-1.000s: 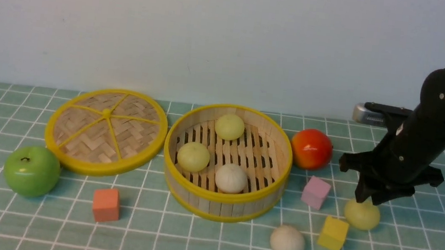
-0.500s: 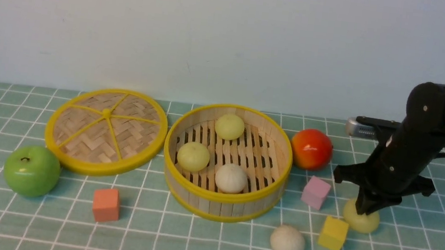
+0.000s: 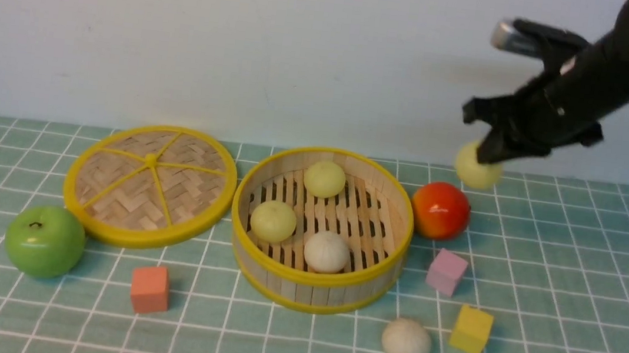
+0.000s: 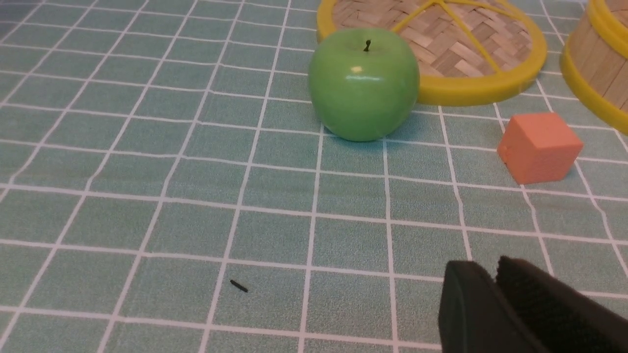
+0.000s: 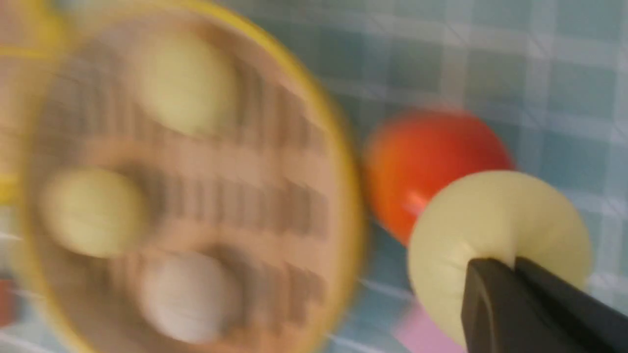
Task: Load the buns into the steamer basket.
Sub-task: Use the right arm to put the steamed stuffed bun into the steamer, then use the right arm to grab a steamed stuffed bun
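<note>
Bun [image 3: 478, 170], front view: pale yellow-green, matte, round, pinched in clenched right hand [image 3: 486, 154], aloft near red-orange fruit [image 3: 440, 210], right of steamer basket [image 3: 314, 280]. Inside basket we count yellow-green pair [image 3: 324, 179] [image 3: 273, 221], off-white one [image 3: 326, 251]; fifth bun [image 3: 406, 342], off-white, on surface [image 3: 573, 300]. Left wrist view: left hand [image 4: 493, 268] fingers [image 4: 539, 314] close together; we cannot tell if clenched. Right wrist view: held bun creased at fingertips [image 5: 490, 294].

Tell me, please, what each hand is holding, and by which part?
The right hand pinches a pale yellow-green bun by its top, up in the air; the left hand holds nothing.
</note>
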### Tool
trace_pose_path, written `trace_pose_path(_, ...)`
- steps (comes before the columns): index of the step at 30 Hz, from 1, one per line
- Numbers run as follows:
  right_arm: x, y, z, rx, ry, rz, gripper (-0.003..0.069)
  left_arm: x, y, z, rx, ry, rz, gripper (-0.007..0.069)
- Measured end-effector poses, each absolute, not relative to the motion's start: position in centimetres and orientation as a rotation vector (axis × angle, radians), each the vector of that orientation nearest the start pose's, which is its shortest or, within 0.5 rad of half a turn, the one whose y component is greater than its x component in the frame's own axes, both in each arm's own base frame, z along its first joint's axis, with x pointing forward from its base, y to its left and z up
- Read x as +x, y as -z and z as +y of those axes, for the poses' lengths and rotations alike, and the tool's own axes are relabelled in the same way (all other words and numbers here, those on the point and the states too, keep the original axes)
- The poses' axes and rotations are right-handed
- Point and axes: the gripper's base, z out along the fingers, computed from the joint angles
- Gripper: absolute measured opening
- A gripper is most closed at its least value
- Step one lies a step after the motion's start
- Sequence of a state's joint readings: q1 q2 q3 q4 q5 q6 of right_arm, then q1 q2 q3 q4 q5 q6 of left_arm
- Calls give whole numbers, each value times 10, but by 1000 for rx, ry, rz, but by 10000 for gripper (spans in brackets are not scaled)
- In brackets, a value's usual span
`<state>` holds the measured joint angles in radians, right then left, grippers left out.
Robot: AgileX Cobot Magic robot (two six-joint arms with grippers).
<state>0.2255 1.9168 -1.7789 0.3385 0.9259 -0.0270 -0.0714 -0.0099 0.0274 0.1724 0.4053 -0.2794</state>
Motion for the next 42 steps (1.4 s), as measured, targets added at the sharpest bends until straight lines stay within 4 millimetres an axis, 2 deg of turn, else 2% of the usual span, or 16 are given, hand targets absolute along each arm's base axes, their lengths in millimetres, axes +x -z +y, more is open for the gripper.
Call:
trace_pose_path(3, 425, -311, 154, -267, -587, 2458, 2, 52, -169, 2, -93, 66, 1898, 102)
trace_pose_path(7, 438, -273, 178, -303, -591, 2470, 2, 52, -169, 2, -93, 66, 1898, 105)
trace_pose_path(8, 439, -271, 178, -302, -590, 2471, 2, 52, -169, 2, -93, 66, 1898, 106)
trace_pose_path(11, 453, -240, 182, -275, -570, 2481, 2, 52, -169, 2, -93, 66, 1898, 110)
trace_pose_path(12, 455, -236, 183, -268, -568, 2478, 2, 52, -169, 2, -93, 66, 1898, 110)
trace_pose_path(25, 466, -197, 185, -234, -556, 2514, 23, 52, -169, 2, -93, 66, 1898, 115)
trace_pose_path(28, 467, -196, 185, -233, -555, 2514, 67, 52, -169, 2, -93, 66, 1898, 120)
trace_pose_path(31, 466, -198, 185, -236, -556, 2513, 171, 52, -169, 2, -93, 66, 1898, 123)
trace_pose_path(32, 466, -199, 185, -236, -557, 2513, 180, 52, -169, 2, -93, 66, 1898, 123)
trace_pose_path(33, 464, -204, 185, -246, -560, 2513, 265, 52, -169, 2, -93, 66, 1898, 125)
trace_pose_path(35, 461, -210, 185, -257, -565, 2518, 311, 52, -169, 2, -93, 66, 1898, 127)
trace_pose_path(36, 455, -222, 184, -281, -568, 2528, 381, 52, -169, 2, -93, 66, 1898, 128)
trace_pose_path(38, 446, -242, 181, -323, -556, 2535, 419, 52, -169, 2, -93, 66, 1898, 130)
trace_pose_path(39, 445, -247, 180, -327, -553, 2531, 423, 52, -169, 2, -93, 66, 1898, 130)
trace_pose_path(41, 425, -272, 174, -347, -544, 2567, 419, 52, -169, 2, -93, 66, 1898, 130)
trace_pose_path(42, 419, -276, 174, -347, -542, 2579, 408, 52, -169, 2, -93, 66, 1898, 130)
